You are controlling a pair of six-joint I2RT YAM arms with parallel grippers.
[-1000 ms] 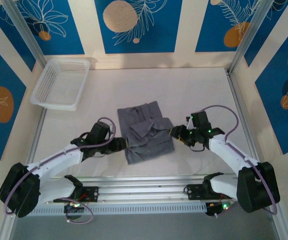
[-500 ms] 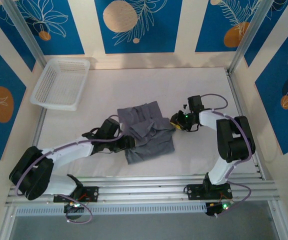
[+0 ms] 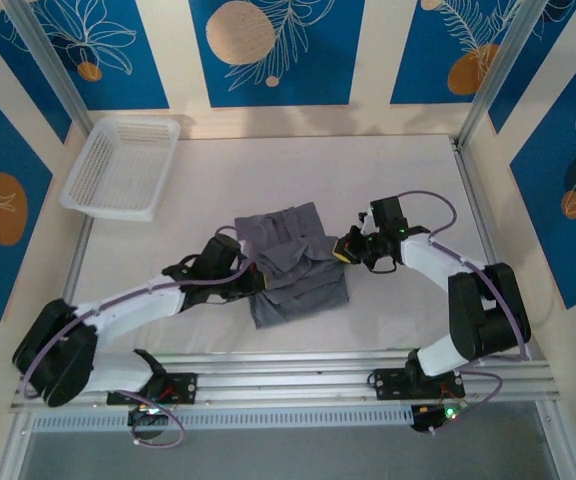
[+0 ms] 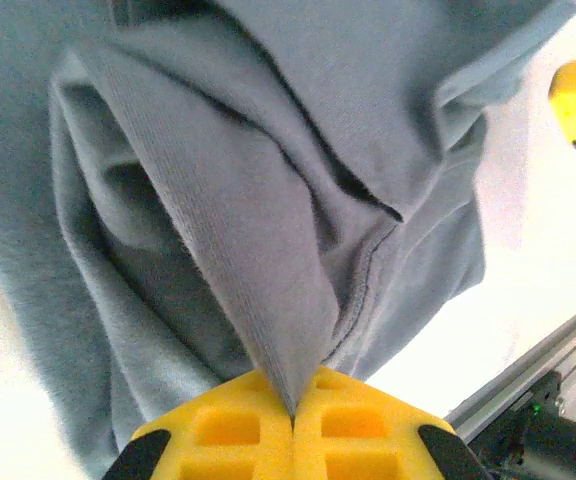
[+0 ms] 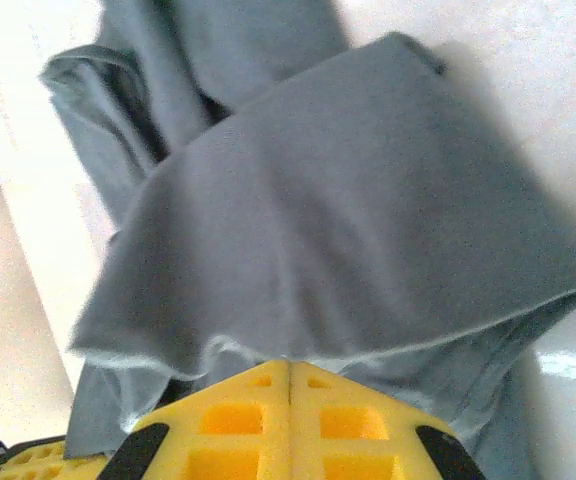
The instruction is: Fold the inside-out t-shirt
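Blue panels printed with white leaves and orange discs wall in a pale counter, seen from above. A white mesh basket sits at the upper left of the frame, well apart from the cloth. The inside-out t-shirt, slate grey and bunched into a rough rectangle, lies at the centre of the counter between the two arms. The left end effector meets the shirt's left edge; the right end effector meets its right edge, higher in the frame.

From the left wrist camera, the left end effector is clenched at the bottom of the frame, its yellow pads pressed together on a ribbed fold of the inside-out t-shirt. The cloth fans up from the pinch into deep creases. An aluminium rail crosses the lower right corner.

From the right wrist camera, the right end effector is also clenched at the bottom of the frame, with the stitched hem of the inside-out t-shirt caught where its yellow pads meet. A broad grey flap spreads above the grip, with looser folds at the upper left and pale counter at the upper right.
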